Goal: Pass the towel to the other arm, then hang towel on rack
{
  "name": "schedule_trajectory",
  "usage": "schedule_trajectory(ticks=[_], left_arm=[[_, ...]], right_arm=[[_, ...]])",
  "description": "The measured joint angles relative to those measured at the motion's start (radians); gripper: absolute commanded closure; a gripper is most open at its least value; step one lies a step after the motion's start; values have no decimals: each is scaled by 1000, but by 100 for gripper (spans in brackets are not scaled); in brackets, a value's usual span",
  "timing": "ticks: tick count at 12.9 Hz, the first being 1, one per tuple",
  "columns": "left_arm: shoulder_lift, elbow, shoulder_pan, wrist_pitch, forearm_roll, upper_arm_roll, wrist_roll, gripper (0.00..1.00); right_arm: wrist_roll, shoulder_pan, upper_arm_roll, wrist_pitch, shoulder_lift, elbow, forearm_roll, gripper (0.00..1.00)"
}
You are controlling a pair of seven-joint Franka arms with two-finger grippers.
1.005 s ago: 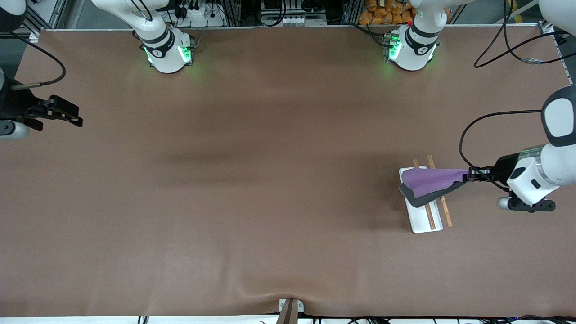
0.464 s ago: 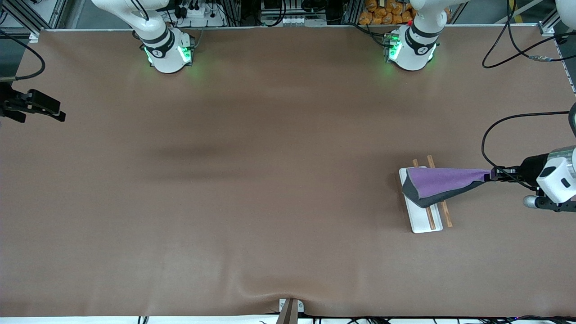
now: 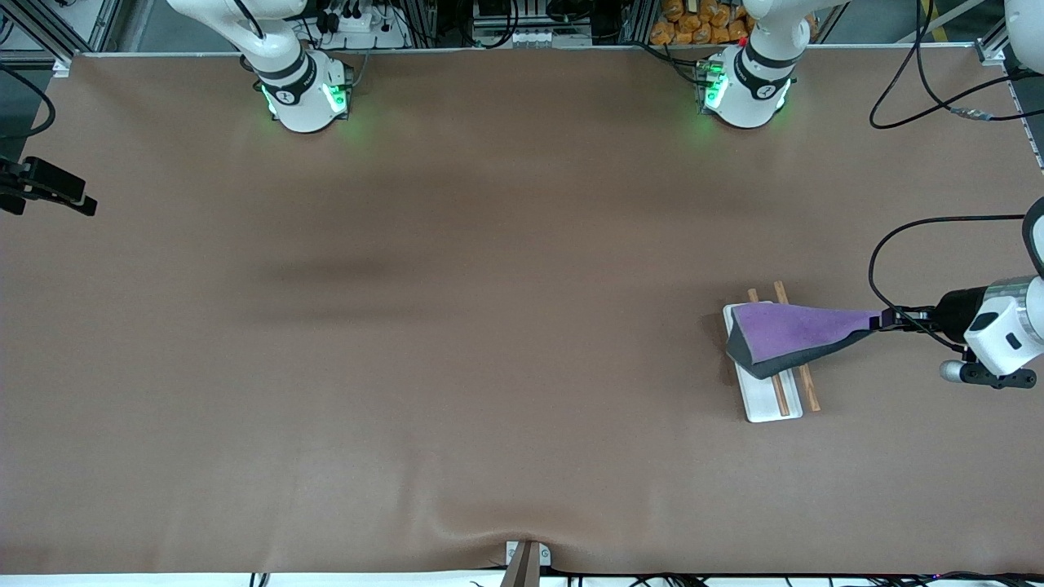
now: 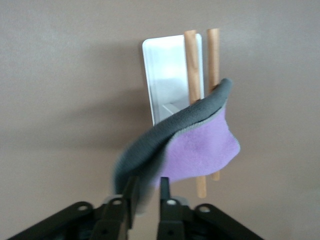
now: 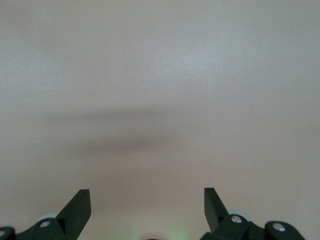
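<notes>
The rack (image 3: 765, 390) stands on the table (image 3: 457, 326) toward the left arm's end; the towel (image 3: 787, 336) drapes across its two rods, one corner pinched in the left gripper (image 3: 882, 319) beside the rack; the right gripper (image 3: 77, 198) waits, fingers apart, over the right arm's end.

This is a robotics lab, set up as a test bench rather than a lived-in room. Two white robot arm bases with glowing green status lights (image 3: 306, 94) (image 3: 744, 91) are bolted along one edge of a wide table covered in plain brown matting (image 3: 457, 342), and loose black cables (image 3: 913, 81) trail across its corner at the left arm's end. Above that edge stand silver aluminium framing profiles (image 3: 522, 37), a white power strip with plugs (image 3: 351, 20) and a heap of orange packets (image 3: 697, 20).
</notes>
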Motion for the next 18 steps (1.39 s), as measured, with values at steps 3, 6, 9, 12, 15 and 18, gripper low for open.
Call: schedule_trajectory(ticks=[3,6,9,12,15,18], left_arm=[[19,0,21,1,0,0,2,6],[20,10,30,2,0,0,16,0],[-18,31,29,1,0,-4,17,0],[-115,39,25,-1,48,-28,17,0],[-215,40,21,-9,69,-73,-40,0],[-275,40,20,-33,114,-130,-193,0]], right_arm=[[1,0,5,-1,0,0,0,0],[1,0,4,4,0,1,0,0],[1,0,5,4,0,3,1,0],[1,0,5,4,0,5,1,0],[1,0,4,4,0,6,1,0],[1,0,4,4,0,6,1,0]])
